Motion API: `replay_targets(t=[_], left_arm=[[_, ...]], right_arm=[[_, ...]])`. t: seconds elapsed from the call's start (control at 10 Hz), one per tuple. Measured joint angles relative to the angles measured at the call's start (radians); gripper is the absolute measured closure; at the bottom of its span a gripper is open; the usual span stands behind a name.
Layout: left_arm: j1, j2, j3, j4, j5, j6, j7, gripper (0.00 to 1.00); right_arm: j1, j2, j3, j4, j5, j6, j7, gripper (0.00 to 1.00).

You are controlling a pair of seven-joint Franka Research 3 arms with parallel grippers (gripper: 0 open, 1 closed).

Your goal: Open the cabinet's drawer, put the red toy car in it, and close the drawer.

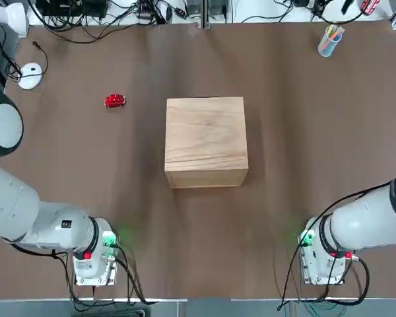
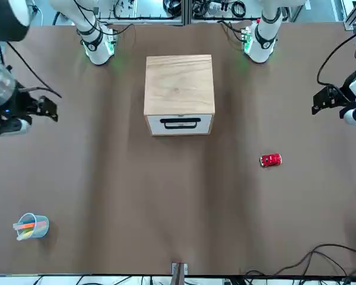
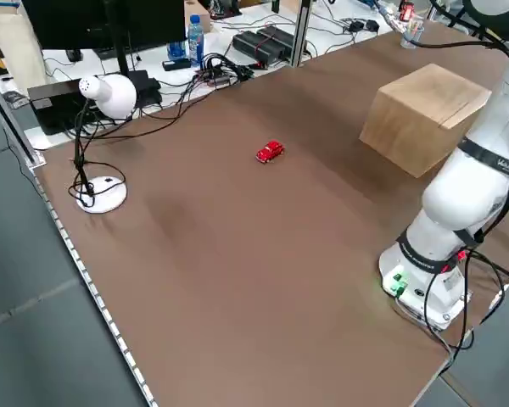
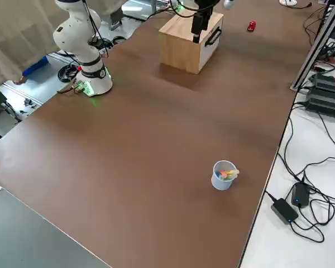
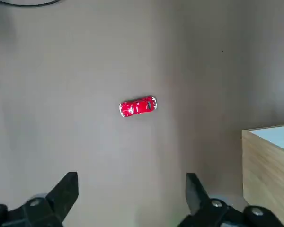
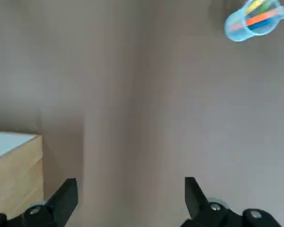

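The drawer is shut in the cabinet, its dark handle on the face away from the arms. The right gripper, jaws spread and empty, should hook that handle squarely and pull straight out; the left gripper, also spread, hangs near the red toy car on the surface.

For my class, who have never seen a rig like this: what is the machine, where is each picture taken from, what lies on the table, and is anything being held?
Two robot arms sit side by side at a brown table. One picture looks straight down, one faces the robot, two look from the sides, and two come from cameras on the wrists. On the table stand a wooden cabinet with its drawer shut, a red toy car, a cup of pens and a white stand with a round base. The left gripper and right gripper are both open and hold nothing.
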Motion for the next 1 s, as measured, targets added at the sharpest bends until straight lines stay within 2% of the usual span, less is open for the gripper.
replay_targets(t=[0.2,0.4,0.7,1.0], left_arm=[[0.000,0.000,-0.001,0.000,0.000,0.000,0.001,0.00],[-0.005,0.000,-0.013,0.005,-0.018,0.000,0.006,0.00],[-0.024,-0.001,-0.104,0.007,-0.037,0.000,-0.016,0.00],[-0.040,0.000,-0.112,0.007,-0.045,0.004,-0.012,0.00]], right_arm=[[0.090,0.028,0.002,-0.005,-0.001,-0.001,-0.013,0.00],[0.161,0.077,0.003,-0.004,-0.001,-0.010,-0.109,0.00],[0.194,0.142,0.003,0.010,0.000,-0.020,-0.262,0.00],[0.253,0.220,0.004,0.080,0.002,-0.020,-0.305,0.00]])
